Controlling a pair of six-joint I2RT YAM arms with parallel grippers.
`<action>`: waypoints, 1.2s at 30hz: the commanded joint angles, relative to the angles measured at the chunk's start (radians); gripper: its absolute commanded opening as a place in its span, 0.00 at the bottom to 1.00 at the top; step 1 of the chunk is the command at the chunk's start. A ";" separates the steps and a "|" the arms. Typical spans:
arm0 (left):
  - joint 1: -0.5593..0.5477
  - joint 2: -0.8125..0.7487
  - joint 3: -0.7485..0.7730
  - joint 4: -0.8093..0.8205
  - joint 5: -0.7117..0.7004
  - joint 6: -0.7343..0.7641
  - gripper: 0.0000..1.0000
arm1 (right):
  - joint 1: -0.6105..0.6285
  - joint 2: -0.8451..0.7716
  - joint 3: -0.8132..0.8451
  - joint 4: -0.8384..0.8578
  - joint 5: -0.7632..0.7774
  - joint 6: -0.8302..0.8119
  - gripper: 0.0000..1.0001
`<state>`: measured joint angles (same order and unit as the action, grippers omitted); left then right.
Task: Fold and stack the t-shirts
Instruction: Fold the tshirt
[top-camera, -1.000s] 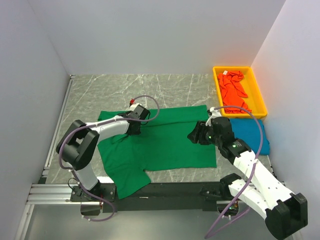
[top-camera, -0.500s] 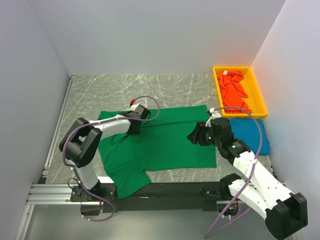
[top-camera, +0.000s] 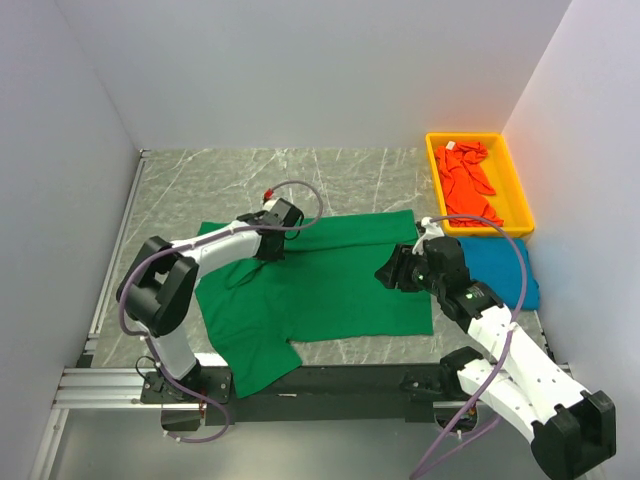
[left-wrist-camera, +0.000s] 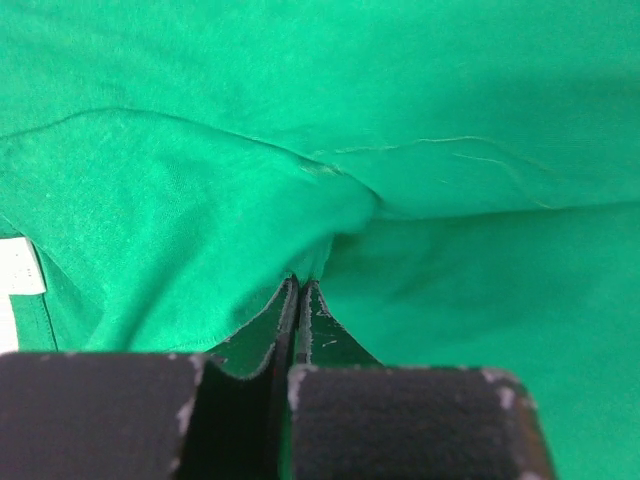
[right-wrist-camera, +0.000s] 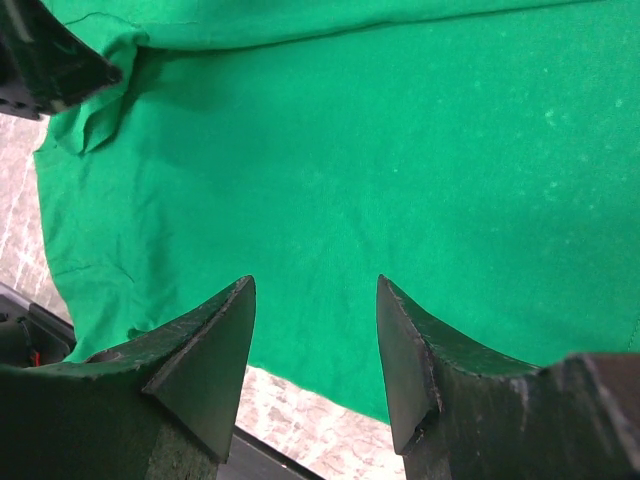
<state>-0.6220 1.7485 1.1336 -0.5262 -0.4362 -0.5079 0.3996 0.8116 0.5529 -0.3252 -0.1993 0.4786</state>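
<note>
The green t-shirt (top-camera: 330, 285) lies spread across the middle of the table, one sleeve hanging over the front edge. My left gripper (top-camera: 264, 248) is shut on a pinch of its cloth near the upper left. In the left wrist view the cloth (left-wrist-camera: 450, 120) puckers into a ridge at the closed left gripper (left-wrist-camera: 300, 283), and a white label (left-wrist-camera: 18, 280) shows at the left. My right gripper (top-camera: 386, 272) hovers open over the shirt's right part; in its own view the right gripper (right-wrist-camera: 315, 290) has nothing between its fingers above the shirt's hem (right-wrist-camera: 400, 150). A folded blue t-shirt (top-camera: 503, 270) lies at the right. The orange-red t-shirt (top-camera: 468, 185) lies crumpled in the bin.
A yellow plastic bin (top-camera: 521, 205) stands at the back right against the wall. White walls close in the table on the left, back and right. Bare marble tabletop (top-camera: 300, 175) runs behind the green shirt. The left gripper's body (right-wrist-camera: 50, 55) shows in the right wrist view's top left corner.
My left gripper has shut on the green cloth and shifted slightly toward the back, pulling up a small ridge. The right arm has barely moved and stays open.
</note>
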 joint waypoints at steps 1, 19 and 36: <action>0.002 -0.073 0.074 -0.064 0.057 0.016 0.04 | 0.007 -0.015 -0.001 0.029 0.009 0.002 0.58; 0.027 -0.194 0.086 -0.120 0.376 -0.047 0.74 | 0.021 0.130 0.016 0.210 -0.199 0.049 0.58; 0.370 -0.690 -0.552 0.110 0.382 -0.351 0.64 | 0.209 0.799 0.320 0.554 -0.284 0.140 0.57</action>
<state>-0.2741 1.0809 0.6209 -0.5457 -0.0814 -0.8146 0.5846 1.5295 0.8009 0.1291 -0.4610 0.6163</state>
